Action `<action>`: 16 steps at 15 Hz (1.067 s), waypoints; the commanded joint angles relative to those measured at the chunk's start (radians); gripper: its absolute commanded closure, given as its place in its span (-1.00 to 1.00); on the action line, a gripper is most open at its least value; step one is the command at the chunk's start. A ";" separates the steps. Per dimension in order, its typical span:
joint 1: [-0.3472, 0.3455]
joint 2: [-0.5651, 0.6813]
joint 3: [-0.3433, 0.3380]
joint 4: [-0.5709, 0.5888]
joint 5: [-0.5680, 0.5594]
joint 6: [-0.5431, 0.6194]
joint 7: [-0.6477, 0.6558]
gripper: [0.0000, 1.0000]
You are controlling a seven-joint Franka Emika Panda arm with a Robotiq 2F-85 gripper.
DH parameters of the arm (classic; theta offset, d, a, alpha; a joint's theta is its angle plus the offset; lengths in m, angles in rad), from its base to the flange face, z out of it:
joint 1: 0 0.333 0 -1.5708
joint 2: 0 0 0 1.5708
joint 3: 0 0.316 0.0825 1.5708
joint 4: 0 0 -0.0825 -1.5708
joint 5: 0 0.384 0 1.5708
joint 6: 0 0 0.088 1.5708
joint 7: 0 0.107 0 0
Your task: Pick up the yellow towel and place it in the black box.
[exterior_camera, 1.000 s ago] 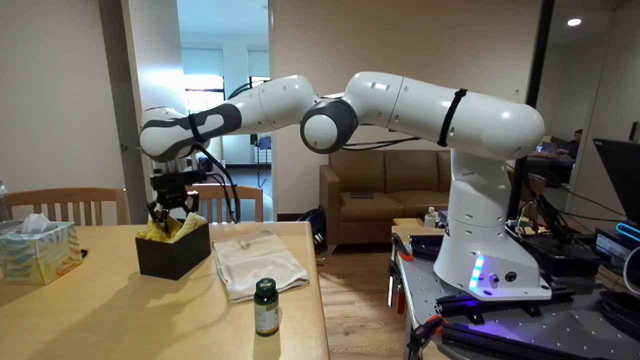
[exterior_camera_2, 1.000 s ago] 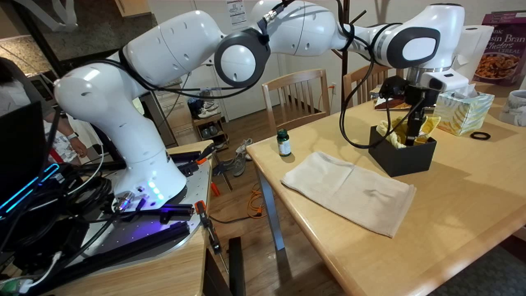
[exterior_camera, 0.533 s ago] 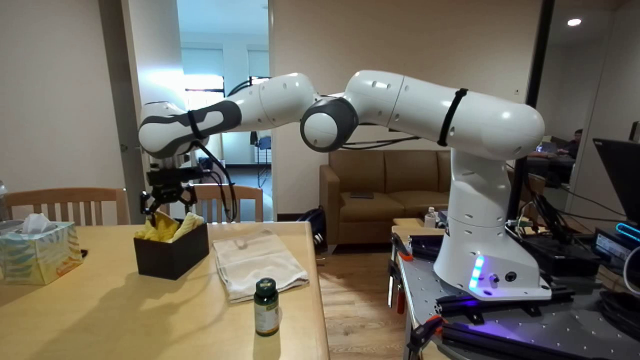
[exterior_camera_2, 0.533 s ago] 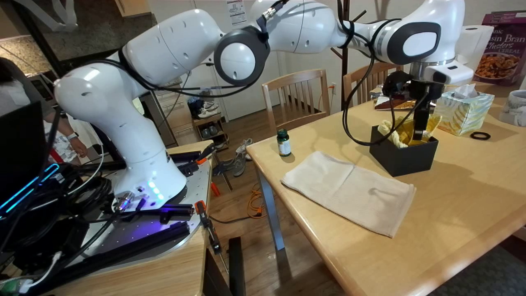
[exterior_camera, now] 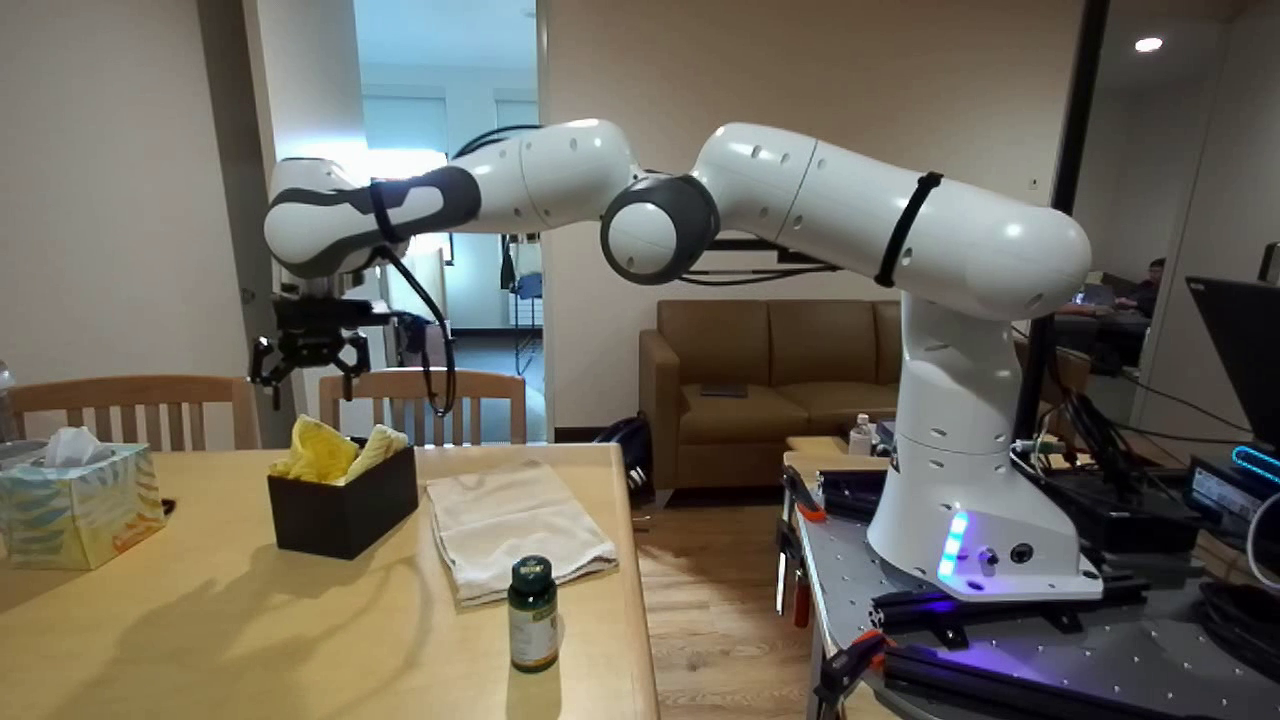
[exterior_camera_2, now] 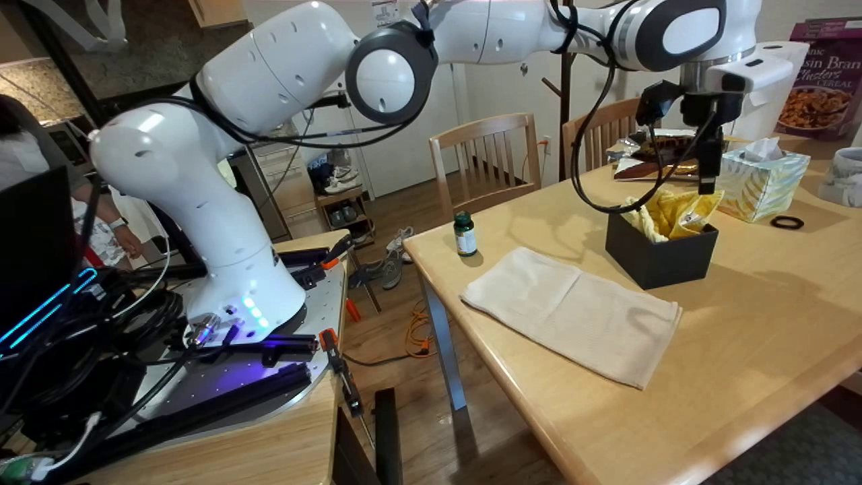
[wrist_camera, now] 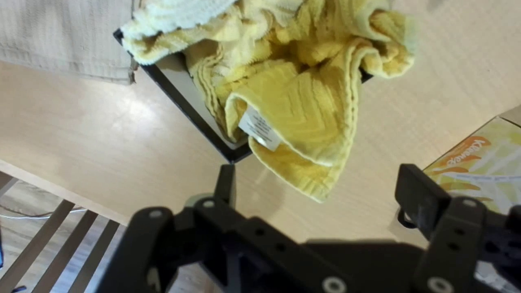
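The yellow towel (exterior_camera: 322, 450) lies bunched inside the black box (exterior_camera: 345, 512), its folds rising above the rim. In the wrist view a corner of the towel (wrist_camera: 301, 110) with a white tag sticks out past the box's dark rim (wrist_camera: 183, 103). My gripper (exterior_camera: 312, 394) hangs over the box with a visible gap above the cloth. Its fingers (wrist_camera: 419, 195) are spread wide and nothing is between them. In an exterior view the towel (exterior_camera_2: 673, 212) shows in the box (exterior_camera_2: 663, 259) below the raised fingers. The box floor is mostly covered by cloth.
A folded beige cloth (exterior_camera_2: 572, 313) lies flat beside the box. A green bottle (exterior_camera: 533, 615) stands near the table edge. On the box's other side are a tissue box (exterior_camera_2: 761, 182) and a black ring (exterior_camera_2: 786, 222). Wooden chairs (exterior_camera: 425, 400) stand behind the table.
The fingers were down at the towel in the box one second ago. They have spread apart and risen well above it. The towel has stayed in the box.
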 commanded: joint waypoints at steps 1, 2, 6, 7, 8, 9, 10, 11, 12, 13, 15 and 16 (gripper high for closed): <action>0.016 -0.050 -0.030 -0.055 -0.017 -0.008 0.044 -1.00; 0.018 -0.056 -0.036 -0.062 -0.020 -0.022 0.034 -1.00; 0.015 -0.071 -0.026 -0.105 -0.024 -0.134 -0.147 -1.00; 0.018 -0.073 -0.034 -0.116 -0.032 -0.156 -0.179 -1.00; 0.019 -0.077 -0.035 -0.129 -0.035 -0.171 -0.210 -1.00; 0.021 -0.084 -0.038 -0.146 -0.041 -0.177 -0.239 -1.00; 0.026 -0.091 -0.044 -0.164 -0.049 -0.177 -0.261 -1.00; 0.029 -0.100 -0.047 -0.184 -0.054 -0.171 -0.282 -1.00; 0.033 -0.107 -0.050 -0.202 -0.059 -0.154 -0.300 -1.00; 0.019 -0.040 -0.042 -0.107 -0.035 -0.154 -0.249 -1.00; 0.023 -0.053 -0.046 -0.129 -0.040 -0.154 -0.268 -1.00; 0.025 -0.057 -0.047 -0.134 -0.041 -0.154 -0.271 -1.00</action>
